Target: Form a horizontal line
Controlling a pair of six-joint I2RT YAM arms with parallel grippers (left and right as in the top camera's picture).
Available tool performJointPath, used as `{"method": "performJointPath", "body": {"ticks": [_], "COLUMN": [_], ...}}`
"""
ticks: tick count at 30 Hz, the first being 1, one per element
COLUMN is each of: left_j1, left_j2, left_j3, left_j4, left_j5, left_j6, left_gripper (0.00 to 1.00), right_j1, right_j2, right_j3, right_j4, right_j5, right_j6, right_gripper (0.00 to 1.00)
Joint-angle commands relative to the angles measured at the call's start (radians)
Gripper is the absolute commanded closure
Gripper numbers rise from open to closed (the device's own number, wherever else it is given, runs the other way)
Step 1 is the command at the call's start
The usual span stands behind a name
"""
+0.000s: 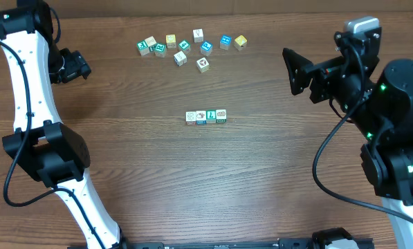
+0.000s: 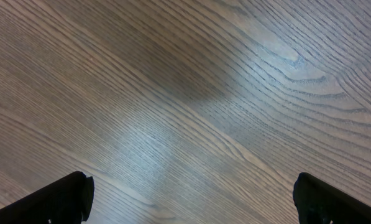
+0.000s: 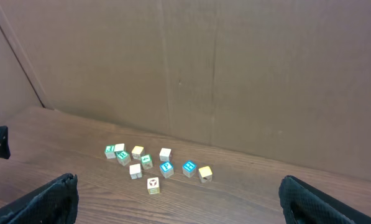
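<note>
Line [image 1: 206,117] sits near the middle of the table [image 1: 275,180]: four small whitish cubes, edge to edge, running left to right in the overhead view. One cube shows a teal top; the other faces are too small to read. The row looks straight, with no gaps visible between cubes. Nothing touches it. Cluster [image 1: 189,47] of loose cubes lies well apart from the line, toward the far edge; eleven by my count, scattered, some touching, with teal, green, blue and yellow faces among them. Left gripper [image 1: 73,66] is at the far left of the table, level with the cluster but well to its side. Its wrist view shows both fingertips at the bottom corners, set wide apart, with only bare wood grain between them; it holds nothing. Right gripper [image 1: 291,69] is on the right side, off the table surface, pointing toward the cluster and well clear of both it and the line. Its wrist view shows the two fingertips far apart at the lower corners and empty. That view looks across the table at the cluster, with a plain brown wall [image 3: 235,74] behind it; the line does not show there. Both arms stand back from the cubes.
</note>
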Motion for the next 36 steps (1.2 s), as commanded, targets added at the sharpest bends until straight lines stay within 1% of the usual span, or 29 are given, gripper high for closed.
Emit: {"method": "performJointPath", "body": {"ticks": [1, 5, 12, 15, 23, 30, 36], "left_j1": [-0.013, -0.013, -0.013, -0.013, -0.013, -0.013, -0.013], "left_j2": [-0.001, -0.001, -0.001, -0.001, -0.001, -0.001, -0.001], "left_j3": [-0.005, -0.005, -0.005, -0.005, -0.005, -0.005, -0.005], "left_j4": [-0.002, -0.002, -0.002, -0.002, -0.002, -0.002, -0.002], "left_j5": [-0.009, -0.009, -0.009, -0.009, -0.009, -0.009, -0.009], "left_j6": [-0.014, -0.014, -0.014, -0.014, -0.014, -0.014, -0.014], "left_gripper": [0.0, 0.0, 0.0, 0.0, 0.01, 0.0, 0.01], "right_j1": [-0.007, -0.009, -0.012, -0.027, -0.048, -0.048, -0.048], "right_j2": [-0.051, -0.12, -0.274, -0.332, -0.443, -0.517, -0.605], "right_j3": [-0.039, -0.161, -0.446, -0.531, -0.636, -0.705, -0.774], "right_j4": [0.005, 0.103, 0.379, 0.454, 0.529, 0.678, 0.695], "right_j5": [-0.025, -0.026, -0.025, -0.026, -0.026, -0.027, -0.035], "right_j6": [-0.033, -0.044, -0.055, -0.055, -0.055, -0.054, -0.054], "right_gripper": [0.0, 0.0, 0.0, 0.0, 0.0, 0.0, 0.0]}}
